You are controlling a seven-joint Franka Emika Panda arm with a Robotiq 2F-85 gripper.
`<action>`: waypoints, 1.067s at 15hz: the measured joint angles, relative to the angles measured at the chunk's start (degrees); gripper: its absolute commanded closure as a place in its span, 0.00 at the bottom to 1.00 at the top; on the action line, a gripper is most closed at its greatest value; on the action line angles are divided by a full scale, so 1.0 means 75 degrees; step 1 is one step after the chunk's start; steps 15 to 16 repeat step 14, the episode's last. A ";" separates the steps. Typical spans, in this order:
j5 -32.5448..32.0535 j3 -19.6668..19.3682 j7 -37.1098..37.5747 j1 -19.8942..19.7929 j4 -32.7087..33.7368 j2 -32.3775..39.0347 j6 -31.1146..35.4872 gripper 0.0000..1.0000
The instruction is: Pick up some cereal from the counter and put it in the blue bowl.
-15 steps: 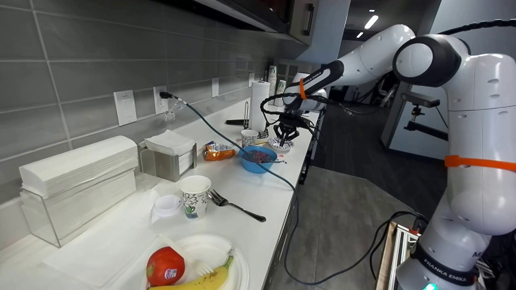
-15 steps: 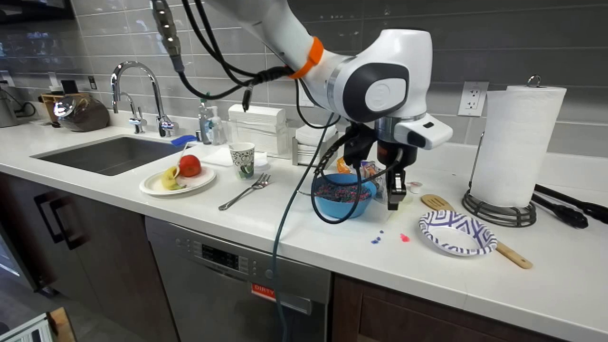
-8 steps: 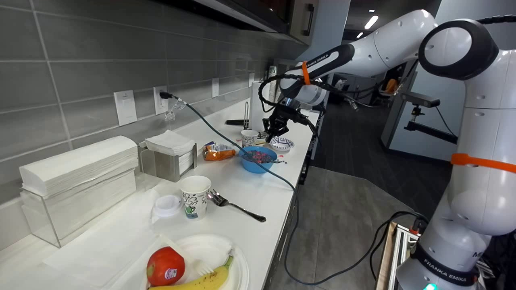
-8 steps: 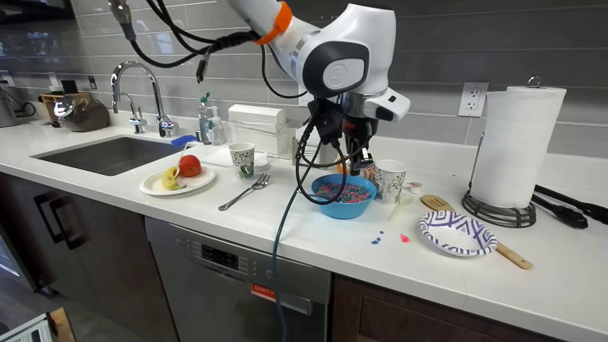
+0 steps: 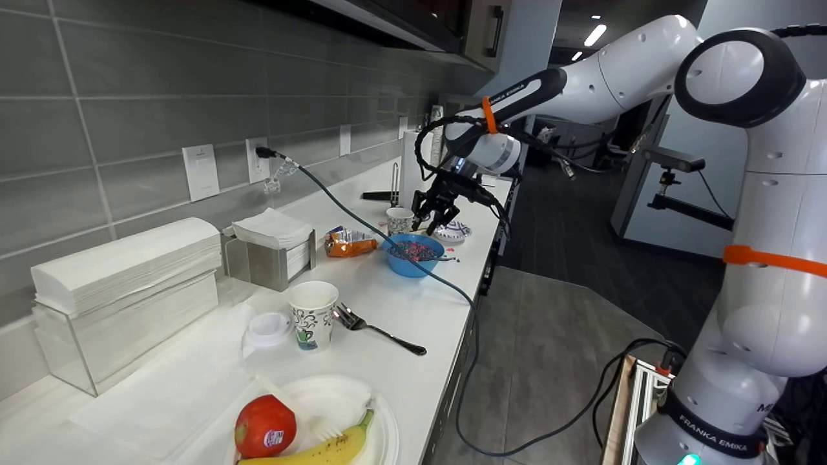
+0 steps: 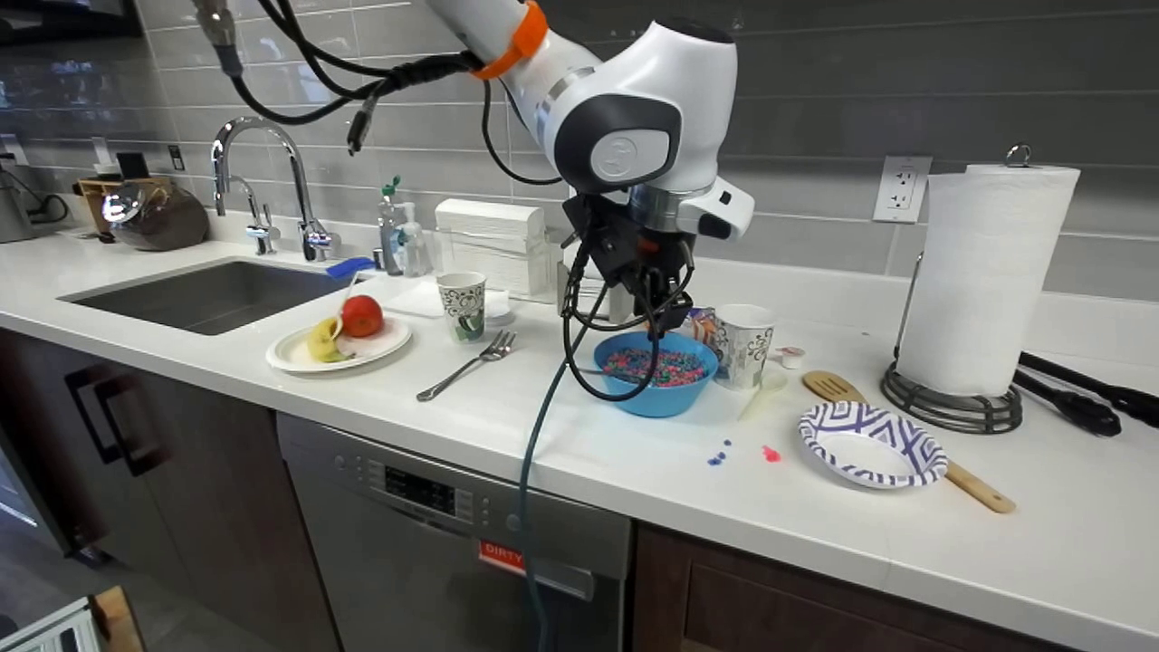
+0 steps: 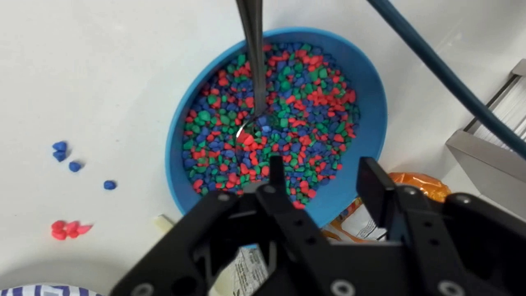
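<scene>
- Against one second earlier, the fingers are away from the patterned dish and come to the edge of the blue bowl; my white arm shifts with them.
- Fingers: I find them wide apart. In my wrist view, bowl wall and contents show through the gap. They sit over the bowl's edge; exact clearance I cannot tell.
- Blue bowl: upright on the desk, holding mixed cereal in red, green and blue. A metal spoon rests in it, head partly covered, handle crossing the rim.
- Loose on the desk: blue cereal pieces and red cereal pieces lie between the bowl and the patterned dish, the blue nearer the bowl, the red nearer the dish.
- Patterned dish: lies across a wooden turner, whose slotted head and handle end show on either side.
- Close neighbours: a paper cup stands and a snack bag lies just beside the bowl; contact I cannot tell.
- Teal cable: in an exterior view I see it cross in front of the bowl.
- Farther along the desk I record a fork near another cup, and a white plate bearing a red fruit and a banana.
</scene>
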 measured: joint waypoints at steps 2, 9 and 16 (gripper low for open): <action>-0.0530 -0.0080 0.0015 0.0013 -0.0085 -0.0026 0.0000 0.04; -0.3545 -0.0591 -0.0223 0.0047 -0.1182 -0.1658 0.0097 0.00; -0.3201 -0.0677 -0.0678 -0.0001 -0.1900 -0.3128 0.0316 0.00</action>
